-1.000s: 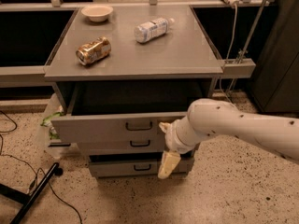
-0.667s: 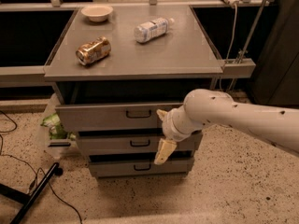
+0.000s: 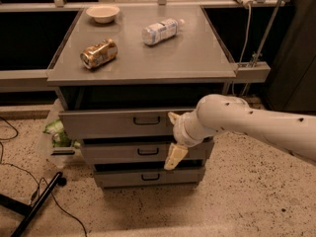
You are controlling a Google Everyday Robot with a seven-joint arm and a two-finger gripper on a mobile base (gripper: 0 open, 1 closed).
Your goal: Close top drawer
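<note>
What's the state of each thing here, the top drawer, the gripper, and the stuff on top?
top drawer: partly open, front jutting out
gripper: open, at the right part of the top drawer's front
can: lying on its side
bottle: lying on its side
bowl: upright

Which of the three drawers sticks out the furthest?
The top drawer, with the tallest front, juts past the two shallower drawers below. The gripper is at its front, beside the handle.

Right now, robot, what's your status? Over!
Gripper open, at top drawer front, right end. Drawer partly out. Nothing seen blocking it.
</note>
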